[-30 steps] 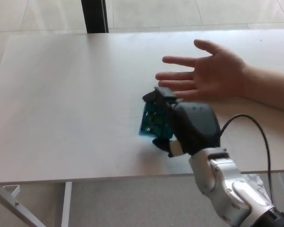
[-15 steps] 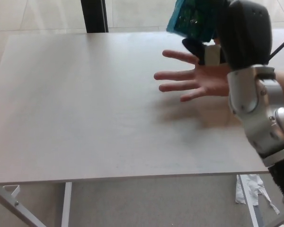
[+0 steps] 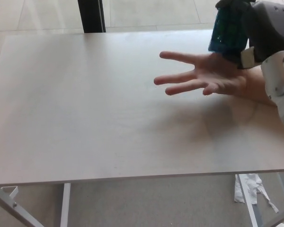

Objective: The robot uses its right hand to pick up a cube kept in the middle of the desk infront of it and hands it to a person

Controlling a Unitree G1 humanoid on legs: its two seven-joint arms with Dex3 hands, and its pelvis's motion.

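Right hand (image 3: 255, 28) grips the cube (image 3: 228, 30), raised directly above the person's palm (image 3: 222, 75); palm open, fingers spread over the desk (image 3: 85, 118); paper (image 3: 251, 187) on floor below desk; cube has shifted right since earlier.

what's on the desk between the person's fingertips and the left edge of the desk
Nothing: in the head view the desk is bare from the person's hand to its left edge. The cube is up in the right hand.

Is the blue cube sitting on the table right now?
No, the cube is held up in the robot's right hand, above the person's open hand, off the table.
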